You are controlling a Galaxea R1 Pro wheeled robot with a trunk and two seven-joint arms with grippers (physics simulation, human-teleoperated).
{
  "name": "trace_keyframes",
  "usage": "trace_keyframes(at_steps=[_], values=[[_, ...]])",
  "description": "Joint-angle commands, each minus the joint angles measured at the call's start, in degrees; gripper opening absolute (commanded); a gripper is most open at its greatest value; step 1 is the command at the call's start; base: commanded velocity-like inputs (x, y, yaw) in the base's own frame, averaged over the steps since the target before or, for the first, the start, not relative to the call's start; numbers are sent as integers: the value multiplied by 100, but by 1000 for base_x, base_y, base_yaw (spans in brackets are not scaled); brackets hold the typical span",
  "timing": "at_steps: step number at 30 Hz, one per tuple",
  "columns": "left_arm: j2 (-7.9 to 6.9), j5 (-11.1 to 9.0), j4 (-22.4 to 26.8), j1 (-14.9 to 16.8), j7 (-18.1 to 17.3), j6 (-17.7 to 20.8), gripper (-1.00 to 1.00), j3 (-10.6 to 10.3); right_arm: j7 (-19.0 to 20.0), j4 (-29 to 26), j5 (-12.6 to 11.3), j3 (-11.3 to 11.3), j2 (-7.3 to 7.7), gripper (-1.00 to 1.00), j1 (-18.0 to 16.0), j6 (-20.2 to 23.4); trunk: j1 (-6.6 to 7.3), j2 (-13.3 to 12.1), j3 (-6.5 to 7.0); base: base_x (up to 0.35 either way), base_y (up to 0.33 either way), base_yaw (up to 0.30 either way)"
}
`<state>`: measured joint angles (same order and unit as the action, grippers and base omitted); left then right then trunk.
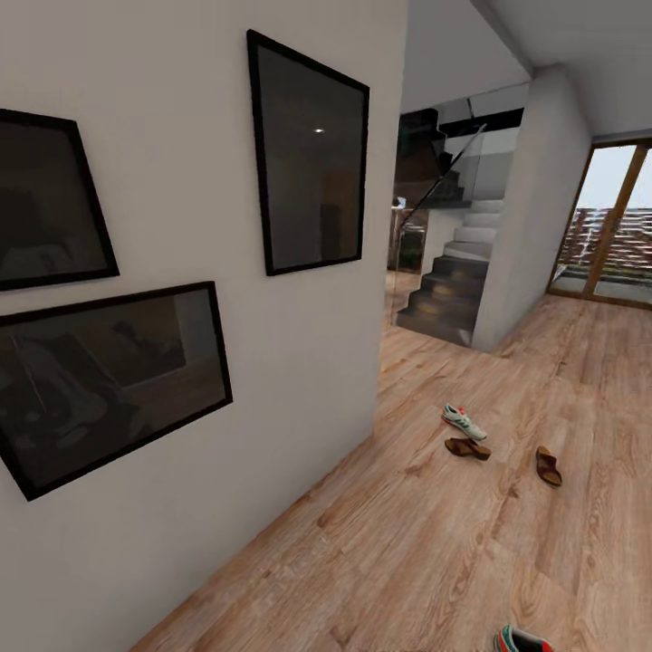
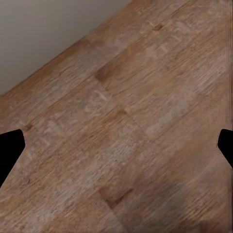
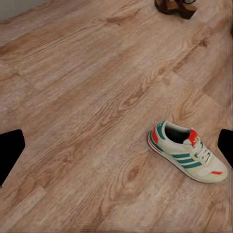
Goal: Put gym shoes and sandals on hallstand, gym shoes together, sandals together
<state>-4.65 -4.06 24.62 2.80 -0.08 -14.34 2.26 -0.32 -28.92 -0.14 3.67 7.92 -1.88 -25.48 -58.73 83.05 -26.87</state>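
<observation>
Apparently all four shoes lie scattered on the floor (image 1: 435,543): one sneaker (image 1: 464,421) beside two sandals (image 1: 466,447), another sneaker (image 3: 187,151) under the right gripper (image 3: 116,148); both grippers are spread wide, empty, ready for grasping

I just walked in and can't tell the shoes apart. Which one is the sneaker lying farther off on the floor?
Look down the wood floor toward the dark staircase, just past the corner of the white wall. The sneaker lies there, farthest of three shoes. Unlike the two dark brown sandals beside it, it is pale with green stripes.
</observation>
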Motion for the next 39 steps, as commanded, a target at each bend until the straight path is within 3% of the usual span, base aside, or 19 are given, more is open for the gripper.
trace_keyframes(at_steps=[1, 39], values=[[-1, -42, -1, 1, -1, -16, 100, -6, -3, 6, 1, 4, -1, 100, -5, -18, 0, 3, -6, 0, 0, -283], [-1, -44, 8, 1, -1, -16, 100, 3, 1, 27, -3, 2, -18, 100, -5, -9, 0, 3, -6, 9, 10, -283]])
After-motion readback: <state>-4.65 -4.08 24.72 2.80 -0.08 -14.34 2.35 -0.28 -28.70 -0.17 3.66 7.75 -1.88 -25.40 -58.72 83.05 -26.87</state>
